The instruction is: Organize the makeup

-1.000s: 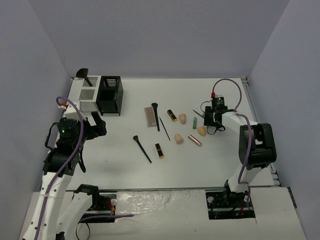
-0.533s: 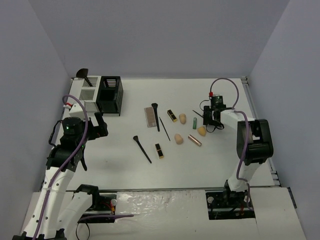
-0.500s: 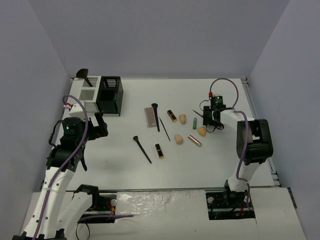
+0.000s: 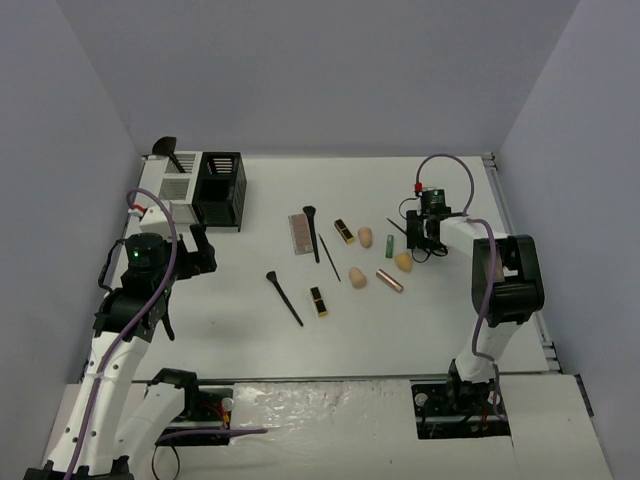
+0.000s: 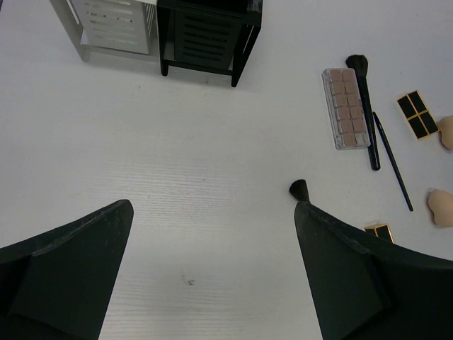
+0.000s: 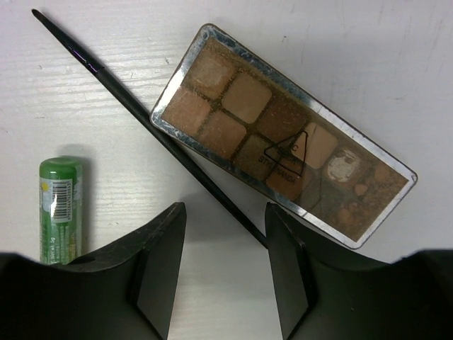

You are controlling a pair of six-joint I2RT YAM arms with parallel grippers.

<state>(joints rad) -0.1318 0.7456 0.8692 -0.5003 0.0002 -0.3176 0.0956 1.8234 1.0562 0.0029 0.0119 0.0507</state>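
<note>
My right gripper (image 6: 223,234) is open and low over the table. A thin black brush (image 6: 141,120) runs diagonally down to its right finger (image 6: 287,269), and a brown-shade palette (image 6: 283,134) lies just beyond. A green tube (image 6: 61,205) lies to the left. In the top view the right gripper (image 4: 418,240) is at the right end of the scattered makeup: palette (image 4: 299,233), brushes (image 4: 284,297), lipsticks (image 4: 319,301), peach sponges (image 4: 357,278), rose-gold tube (image 4: 390,281). My left gripper (image 4: 200,250) is open and empty, over bare table left of the makeup.
A white slatted bin (image 4: 175,190) and a black slatted bin (image 4: 220,190) stand at the back left; a dark brush sticks up behind the white one. They also show in the left wrist view, the white bin (image 5: 113,25) and the black bin (image 5: 205,35). Grey walls enclose the table.
</note>
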